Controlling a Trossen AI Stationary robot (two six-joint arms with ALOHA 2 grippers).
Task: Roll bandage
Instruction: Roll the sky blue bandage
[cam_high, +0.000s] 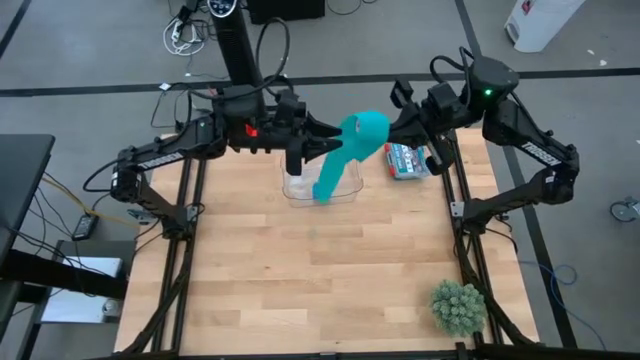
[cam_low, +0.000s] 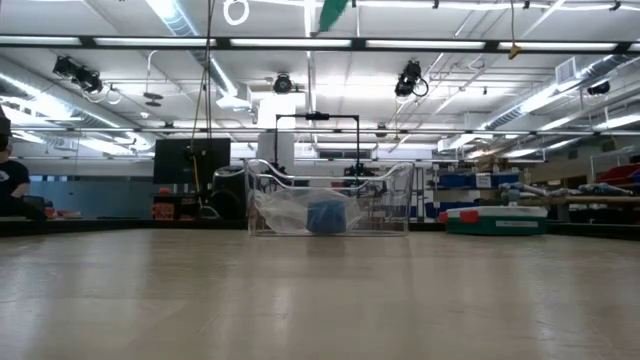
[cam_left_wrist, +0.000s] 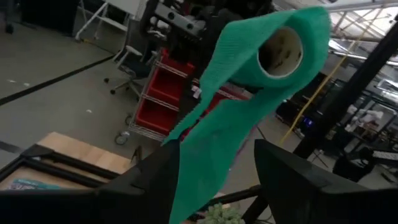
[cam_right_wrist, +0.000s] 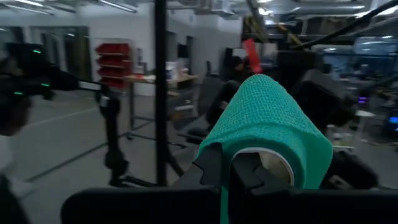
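Note:
The teal bandage (cam_high: 365, 130) is a roll on a cardboard core (cam_left_wrist: 283, 50), held high over the table's far middle. Its loose tail (cam_high: 328, 180) hangs down toward a clear container (cam_high: 322, 185). My right gripper (cam_high: 392, 128) comes level from the right and is shut on the roll. My left gripper (cam_high: 318, 140) comes level from the left and is open. In the left wrist view the tail (cam_left_wrist: 205, 162) hangs between its two fingers. In the low view only the tail's tip (cam_low: 335, 10) shows at the top. My right gripper pinches the roll's wall at the core's end (cam_right_wrist: 273, 158), one finger (cam_right_wrist: 249, 174) inside the hollow core and the other (cam_right_wrist: 210, 165) outside under the cloth. It reaches in level from the table's right. The roll is lifted clear, its tail hanging slack. Whether my left gripper touches the tail, I cannot tell.
The clear container (cam_low: 330, 200) stands on the table's far middle and holds a blue roll (cam_low: 325, 217) in plastic wrap. A blue and red packet (cam_high: 405, 160) lies to its right. A small green plant (cam_high: 458, 305) stands at the near right corner.

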